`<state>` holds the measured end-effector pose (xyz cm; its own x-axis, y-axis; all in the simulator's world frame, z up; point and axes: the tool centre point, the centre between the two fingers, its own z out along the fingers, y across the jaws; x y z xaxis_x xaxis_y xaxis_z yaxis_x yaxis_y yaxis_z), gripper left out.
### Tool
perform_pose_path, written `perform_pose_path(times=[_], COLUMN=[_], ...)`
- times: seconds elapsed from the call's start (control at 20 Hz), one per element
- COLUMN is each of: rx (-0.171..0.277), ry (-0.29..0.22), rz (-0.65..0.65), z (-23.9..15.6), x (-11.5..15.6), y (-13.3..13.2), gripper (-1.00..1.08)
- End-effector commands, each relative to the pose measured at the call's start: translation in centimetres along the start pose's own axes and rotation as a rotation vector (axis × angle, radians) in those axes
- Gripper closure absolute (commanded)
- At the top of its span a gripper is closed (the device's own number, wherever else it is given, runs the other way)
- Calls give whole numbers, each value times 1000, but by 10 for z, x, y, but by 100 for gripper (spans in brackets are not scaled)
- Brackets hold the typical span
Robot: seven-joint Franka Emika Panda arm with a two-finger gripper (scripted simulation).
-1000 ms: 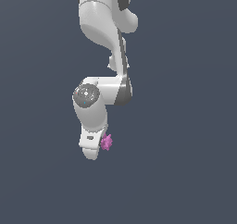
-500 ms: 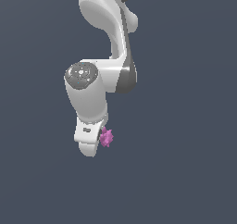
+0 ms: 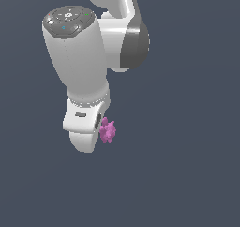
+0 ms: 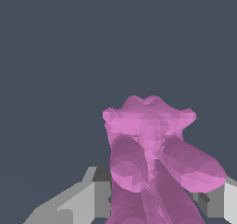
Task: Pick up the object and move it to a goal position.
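The object (image 3: 108, 130) is a small magenta-pink knobbly cluster, showing at the lower end of the white arm on the exterior view's right side of the hand. In the wrist view the object (image 4: 152, 158) fills the near field, lumpy with rounded lobes, seated between the two grey-white fingers (image 4: 88, 197). My gripper (image 4: 155, 202) is shut on it. In the exterior view the white hand (image 3: 84, 127) hides the fingertips, and the object hangs in the air with the hand.
A plain dark blue-grey background lies behind everything in both views. The bulky white and grey arm links (image 3: 93, 48) fill the upper part of the exterior view.
The arm has swung towards the camera and looms larger. The hand and the pink object have moved up a little in the picture, still held.
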<state>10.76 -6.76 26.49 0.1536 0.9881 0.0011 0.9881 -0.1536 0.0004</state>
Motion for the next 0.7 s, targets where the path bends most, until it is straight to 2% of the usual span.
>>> perform_pose_path(times=[0.0, 0.35, 0.65], rx=[1, 1, 1], ry=[0, 0, 0], rz=[0, 1, 1], z=[-24, -75, -99], x=[3, 8, 10], y=[3, 11, 15], gripper=[108, 108, 108])
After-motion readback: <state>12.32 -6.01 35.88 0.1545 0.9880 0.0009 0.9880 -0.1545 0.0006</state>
